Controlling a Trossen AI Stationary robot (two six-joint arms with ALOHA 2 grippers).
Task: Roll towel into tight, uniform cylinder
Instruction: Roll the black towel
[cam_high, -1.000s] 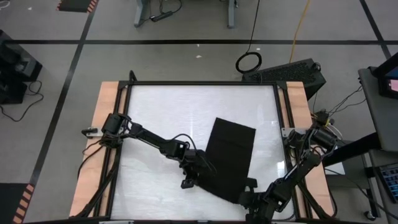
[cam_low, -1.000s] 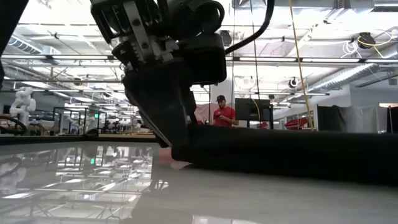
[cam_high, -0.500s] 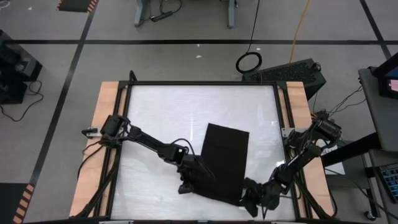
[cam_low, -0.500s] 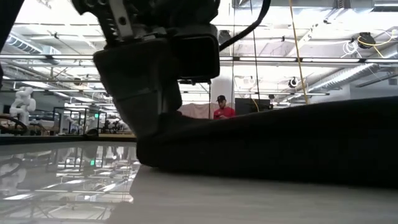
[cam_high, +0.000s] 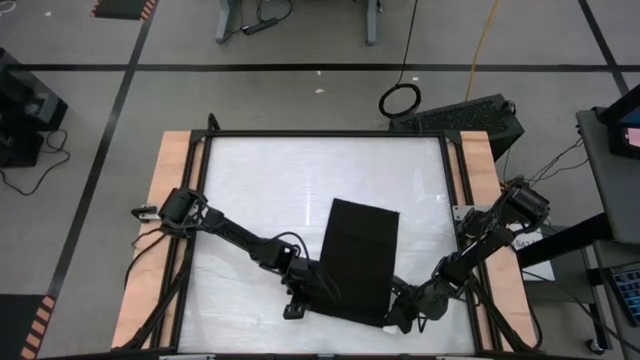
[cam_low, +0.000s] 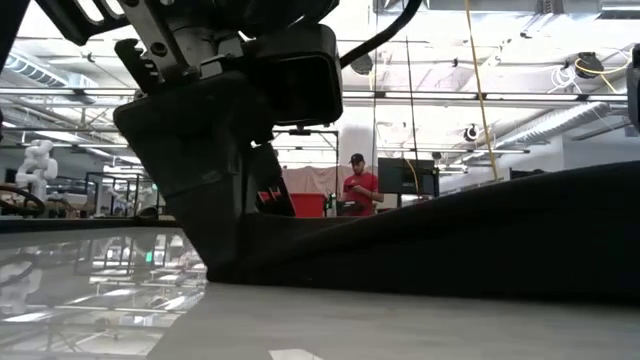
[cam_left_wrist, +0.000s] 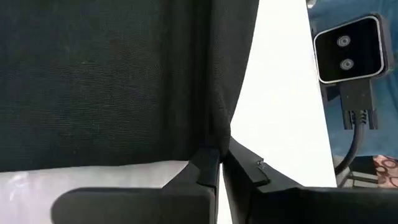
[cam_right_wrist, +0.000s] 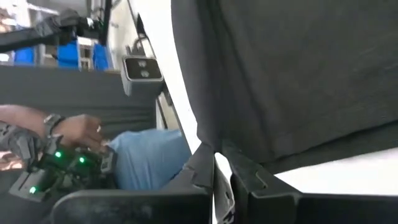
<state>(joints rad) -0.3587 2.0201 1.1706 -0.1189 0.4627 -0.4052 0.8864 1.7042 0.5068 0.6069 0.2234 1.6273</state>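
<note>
We have our 2 arms reaching low toward the near edge: our left gripper (cam_high: 300, 298) and right gripper (cam_high: 398, 312) are each pinched closed on a near corner of the towel (cam_high: 358, 258).

text: none legible | labels: none | numbers: none

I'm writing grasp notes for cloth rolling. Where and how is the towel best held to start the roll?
Probably the two near corners, one per claw, coming in low from the table's left and right sides. The towel lies flat, so only edges offer purchase. The left claw and right claw each pinch a corner there.
</note>
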